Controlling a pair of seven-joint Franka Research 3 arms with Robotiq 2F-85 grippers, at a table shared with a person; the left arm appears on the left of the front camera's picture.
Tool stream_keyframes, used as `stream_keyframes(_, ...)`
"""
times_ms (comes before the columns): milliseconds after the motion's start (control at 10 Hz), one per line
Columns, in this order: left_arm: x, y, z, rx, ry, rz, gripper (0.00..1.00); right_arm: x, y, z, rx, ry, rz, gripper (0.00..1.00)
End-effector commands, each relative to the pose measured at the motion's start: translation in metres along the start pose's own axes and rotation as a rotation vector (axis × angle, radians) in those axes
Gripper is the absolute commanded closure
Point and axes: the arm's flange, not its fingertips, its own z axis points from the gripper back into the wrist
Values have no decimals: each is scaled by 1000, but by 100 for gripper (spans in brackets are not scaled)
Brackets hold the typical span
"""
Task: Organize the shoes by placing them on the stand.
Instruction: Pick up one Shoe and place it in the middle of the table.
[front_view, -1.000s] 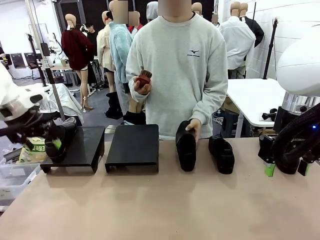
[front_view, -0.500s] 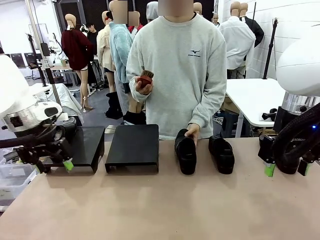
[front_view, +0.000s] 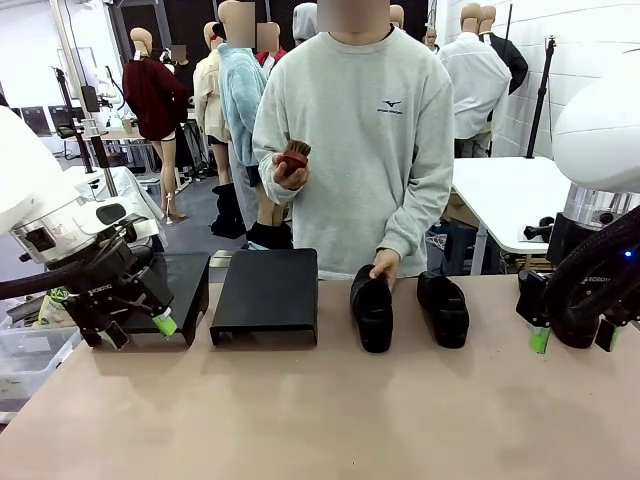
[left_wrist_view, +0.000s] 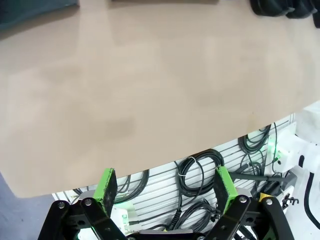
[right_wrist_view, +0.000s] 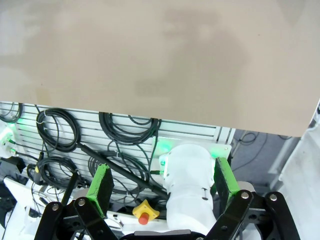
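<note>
**Shoes, black.** Two side by side at the table's (front_view: 320, 420) far edge, right of its middle; another behind the right gripper.
- Left shoe (front_view: 372, 312): a person's hand (front_view: 386, 264) lies on its far end.
- Right shoe (front_view: 443, 310): just beside it, untouched.

**Stands, black, two.** Far edge, left of middle.
- Left stand (front_view: 185, 285): partly hidden by the arm.
- Right stand (front_view: 268, 292): in full view.

**Left gripper (front_view: 141, 333).** Fingers spread, holding nothing, well above the table before the left stand.

**Right gripper (front_view: 572, 338).** Fingers spread, holding nothing, at the right edge.

**Person's other hand (front_view: 285, 172).** Grasps a brush (front_view: 292, 155) at chest height.
</note>
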Motion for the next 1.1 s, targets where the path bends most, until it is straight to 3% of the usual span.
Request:
stream_keyframes(0,1,1,1,19,-5,11,0,2,0,1,-6,5,-7,0)
stream_keyframes(300,1,1,1,19,-5,11,0,0,0,0,0,0,0,0)
stream_keyframes(400,1,1,1,19,-5,11,0,-1,8,14,-20,-8,72,0)
stream_keyframes(500,1,1,1,19,-5,11,0,10,0,33,-23,-52,45,0)
stream_keyframes(700,1,1,1,19,-5,11,0,60,-35,65,-71,-156,1,0)
stream_keyframes(1000,1,1,1,19,-5,11,0,146,-97,72,33,-155,66,0)
